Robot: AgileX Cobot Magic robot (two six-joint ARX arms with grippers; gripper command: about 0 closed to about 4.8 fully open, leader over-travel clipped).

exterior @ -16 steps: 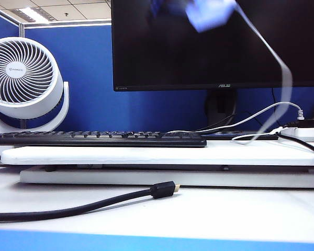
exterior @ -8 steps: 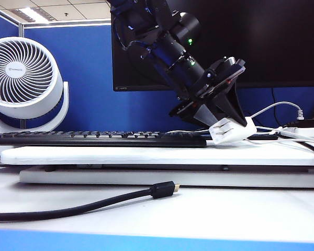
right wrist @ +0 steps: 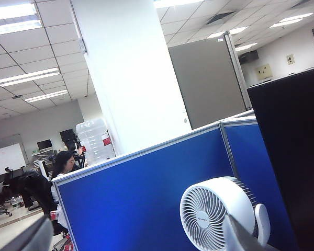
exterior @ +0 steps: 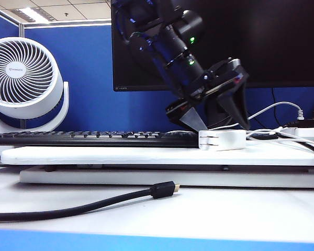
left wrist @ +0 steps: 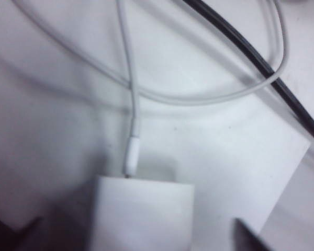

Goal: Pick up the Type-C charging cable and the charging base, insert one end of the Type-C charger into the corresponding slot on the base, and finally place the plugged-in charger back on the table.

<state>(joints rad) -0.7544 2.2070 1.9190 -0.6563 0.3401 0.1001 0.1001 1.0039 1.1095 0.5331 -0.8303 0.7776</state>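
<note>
1. Left pincer (exterior: 222, 125): comes down from the upper left of the exterior view on a black arm and sits directly over the charging base (exterior: 222, 139). Its two dark fingers are spread, one on either side of the block, with a gap showing; nothing is pinched.
2. Charging base: small white block lying flat on the white riser board (exterior: 120, 155), metal prongs pointing toward the keyboard (exterior: 94, 138). In the left wrist view it sits between the dark fingertips (left wrist: 251, 238).
3. Type-C charging cable (left wrist: 133, 99): thin white cord. Its connector meets the edge of the base in the left wrist view and appears plugged in. The rest loops loosely over the riser board, crossed by a black cord (left wrist: 261, 63).
4. Right pincer (right wrist: 141, 238): points up and away from the desk toward office partitions, a ceiling and a white fan (right wrist: 220, 214). Its grey fingers sit far apart at the frame's lower edge, spread, holding nothing.
5. Desk (exterior: 225, 209): white top, blue front edge. A thick black gold-tipped cable (exterior: 94, 204) lies across the front, well apart from the base.
6. Background: black monitor (exterior: 282, 47) behind the arm, power strip (exterior: 303, 132) at far right.
</note>
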